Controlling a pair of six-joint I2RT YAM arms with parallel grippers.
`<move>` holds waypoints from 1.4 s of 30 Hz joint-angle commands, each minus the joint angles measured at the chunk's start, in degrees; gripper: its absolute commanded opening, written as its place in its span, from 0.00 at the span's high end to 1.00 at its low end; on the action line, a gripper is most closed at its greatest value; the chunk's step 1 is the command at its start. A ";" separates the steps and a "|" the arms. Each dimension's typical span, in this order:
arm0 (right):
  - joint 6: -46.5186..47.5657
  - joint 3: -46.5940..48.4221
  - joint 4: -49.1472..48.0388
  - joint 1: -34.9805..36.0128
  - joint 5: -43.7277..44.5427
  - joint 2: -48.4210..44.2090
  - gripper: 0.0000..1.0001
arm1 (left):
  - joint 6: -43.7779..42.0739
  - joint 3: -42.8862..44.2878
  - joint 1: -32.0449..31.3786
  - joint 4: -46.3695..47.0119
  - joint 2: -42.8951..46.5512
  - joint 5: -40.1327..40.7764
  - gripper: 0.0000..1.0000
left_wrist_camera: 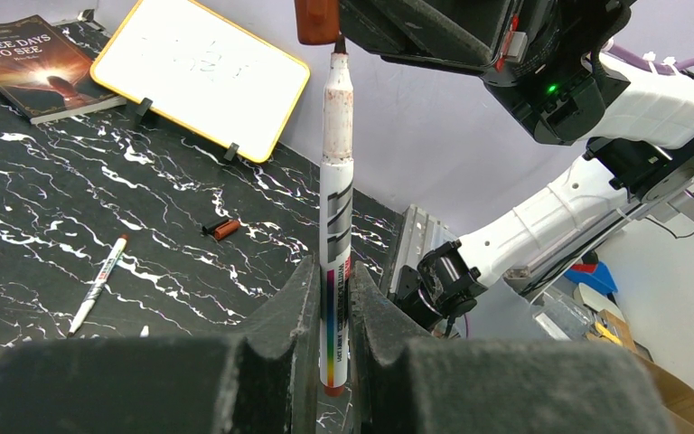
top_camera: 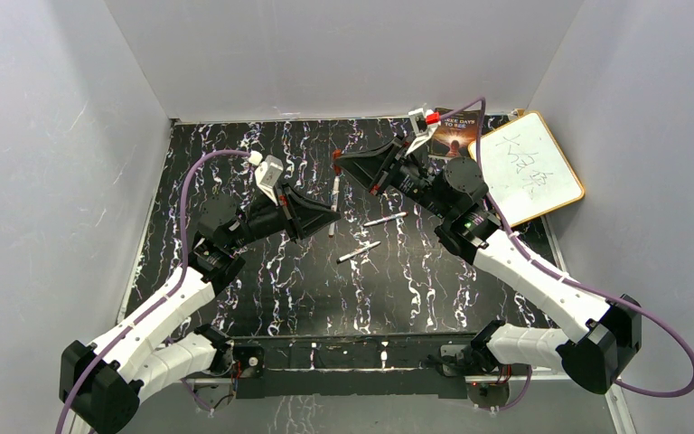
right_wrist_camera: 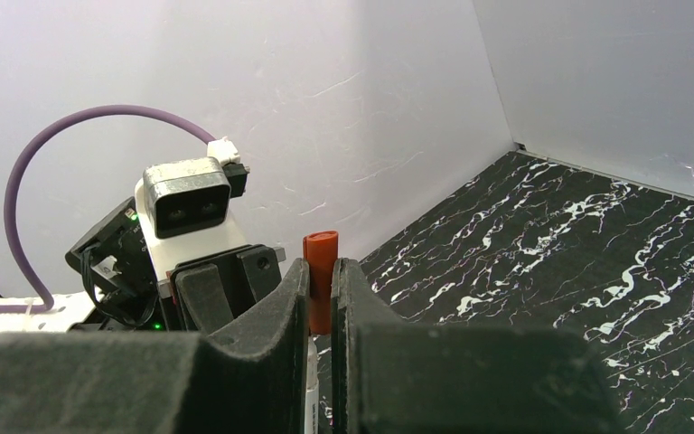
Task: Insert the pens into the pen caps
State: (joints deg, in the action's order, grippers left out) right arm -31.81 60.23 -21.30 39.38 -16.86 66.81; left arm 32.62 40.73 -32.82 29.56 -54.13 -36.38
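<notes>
Black marbled table (top_camera: 262, 289) bears two pens (top_camera: 359, 252), book (top_camera: 456, 137), whiteboard (top_camera: 533, 176).

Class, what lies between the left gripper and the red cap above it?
The pen, upright in the left gripper, tip at the cap's mouth; left wrist view shows it.

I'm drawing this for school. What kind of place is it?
Probably a robot practice booth in a lab. A left arm and right arm are bolted at the edge of a black marbled table, plain white walls box it in, and loose pens lie ready for practice.
</notes>
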 commanded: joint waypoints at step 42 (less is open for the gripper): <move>0.26 0.04 -4.29 0.20 -0.80 -2.40 1.00 | 0.19 3.42 -0.30 1.88 1.02 -0.10 1.00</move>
State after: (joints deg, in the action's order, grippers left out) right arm -31.83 60.18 -22.59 39.38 -17.93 66.43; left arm 32.86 41.17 -32.82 29.54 -54.15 -36.45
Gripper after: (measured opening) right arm 0.058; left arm 0.088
